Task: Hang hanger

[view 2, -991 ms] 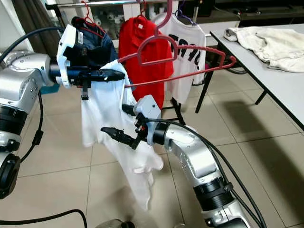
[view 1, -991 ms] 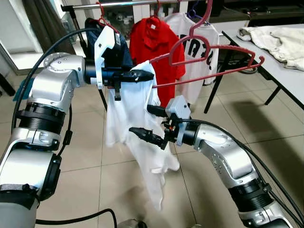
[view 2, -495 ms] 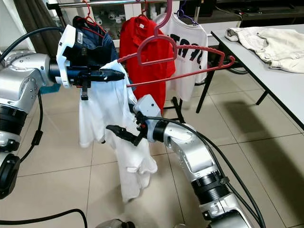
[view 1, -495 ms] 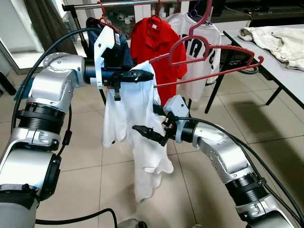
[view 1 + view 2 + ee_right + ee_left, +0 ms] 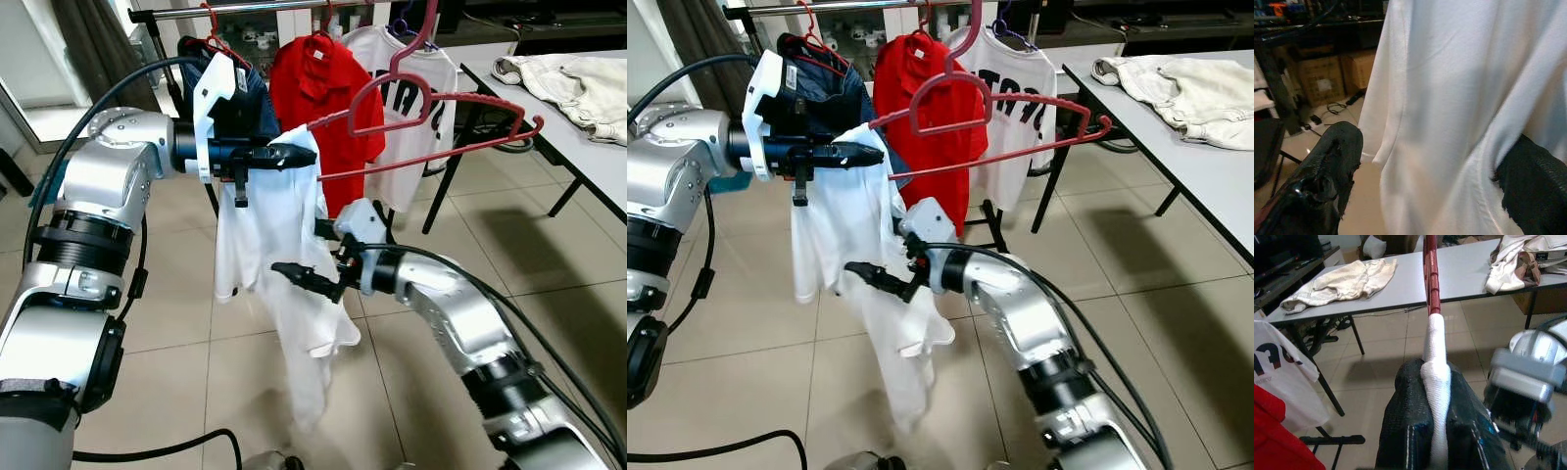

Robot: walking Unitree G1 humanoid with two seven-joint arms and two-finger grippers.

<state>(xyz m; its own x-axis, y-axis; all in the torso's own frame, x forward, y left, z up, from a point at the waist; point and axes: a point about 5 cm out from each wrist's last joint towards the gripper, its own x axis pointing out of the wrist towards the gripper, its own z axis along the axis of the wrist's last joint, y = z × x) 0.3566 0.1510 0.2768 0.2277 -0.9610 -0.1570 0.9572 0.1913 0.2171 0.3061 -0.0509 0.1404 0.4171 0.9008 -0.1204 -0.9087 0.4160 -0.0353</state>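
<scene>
Left gripper (image 5: 294,155) is raised in front of the clothes rack (image 5: 245,8), fingers clamped tight on one end of the red hanger (image 5: 431,98) with the white shirt (image 5: 274,255) bunched over that end; the left wrist view shows the white fabric (image 5: 1436,382) pinched between the two black fingers (image 5: 1410,431) and the red hanger bar (image 5: 1431,274) running straight out beyond them. The hanger is held in the air, tilted, its hook up near the rack's rail but whether it touches the rail cannot be told. The shirt is only on the gripped end; most of it droops below the left gripper toward the tile floor (image 5: 176,352), the far arm of the hanger bare. Right gripper (image 5: 309,257) sits lower, against the hanging shirt, fingers spread wide with cloth between them; in the right wrist view one fingertip (image 5: 1332,161) is off the fabric and the other (image 5: 1533,181) is against a fold of the shirt (image 5: 1449,98), so it isn't gripping anything. On the rack behind: a dark garment (image 5: 240,103), a red shirt (image 5: 323,88), and a white printed tee (image 5: 416,147). Beside the rack, a grey table (image 5: 578,137) with a cream garment (image 5: 568,78) lying on it.
</scene>
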